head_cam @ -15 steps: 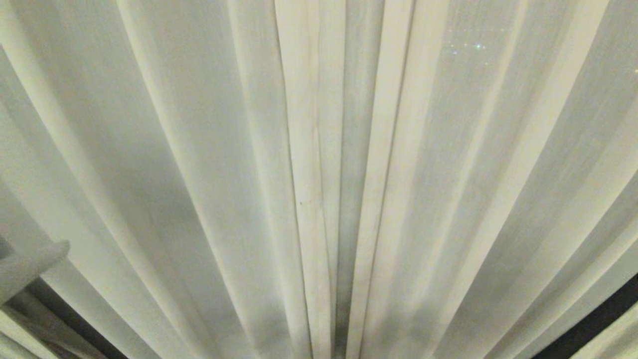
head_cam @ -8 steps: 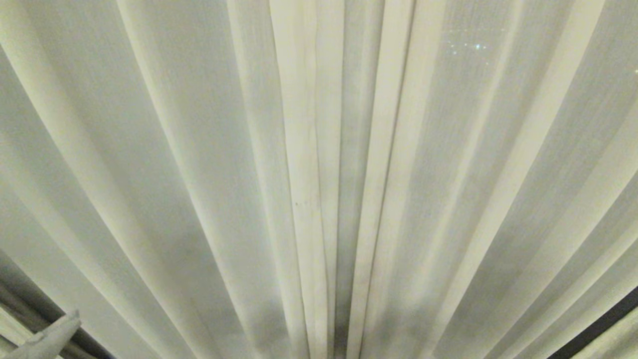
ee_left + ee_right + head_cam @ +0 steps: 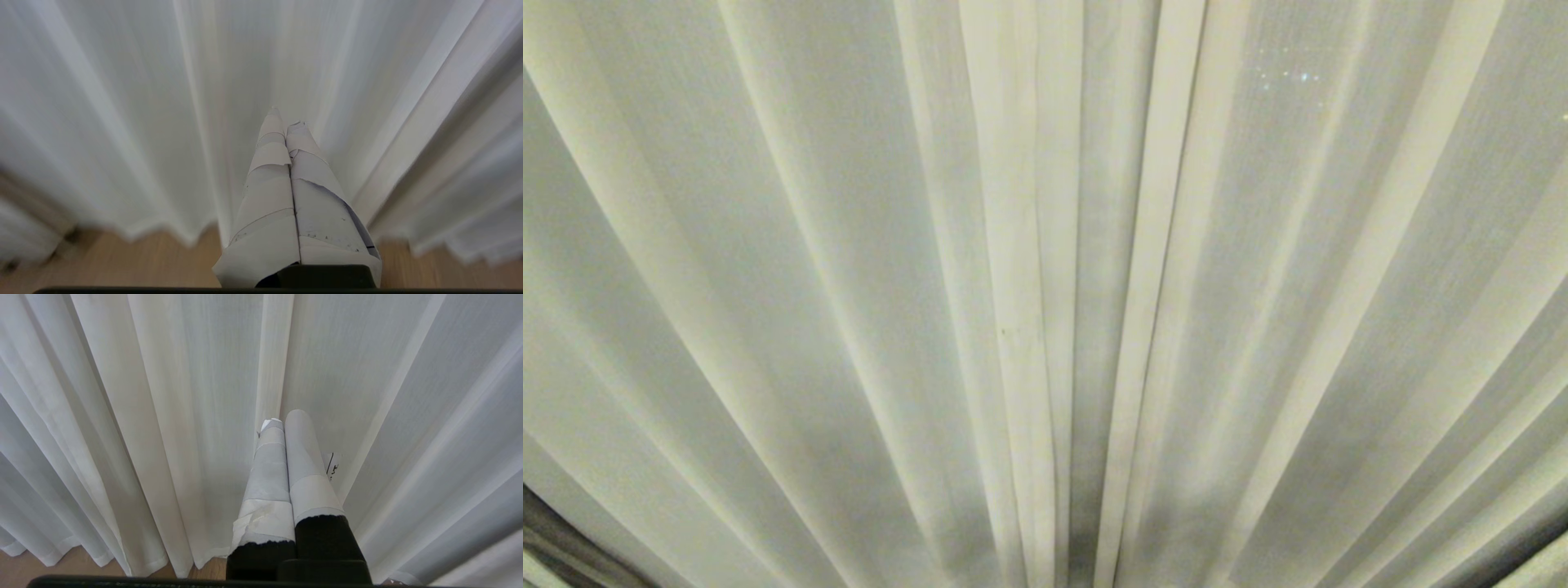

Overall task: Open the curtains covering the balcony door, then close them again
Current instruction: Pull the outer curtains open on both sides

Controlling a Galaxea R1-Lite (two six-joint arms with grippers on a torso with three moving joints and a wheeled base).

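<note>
A: Curtains (image 3: 1045, 327) drawn shut, pleats vertical, hems meeting mid-view.
B: Left gripper (image 3: 286, 118), fingers pressed together, empty, pointing into fabric. Right gripper (image 3: 284, 418) likewise; neither clearly nearer.

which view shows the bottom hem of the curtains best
The right wrist view: the curtains end in a sharp hem above the wooden floor. The left wrist view shows it blurred; the head view shows only pleats.

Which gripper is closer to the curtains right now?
Right, seemingly. The right gripper points shut at the curtains, tips nearly at a pleat; the left gripper, also shut, sits slightly farther back.
</note>
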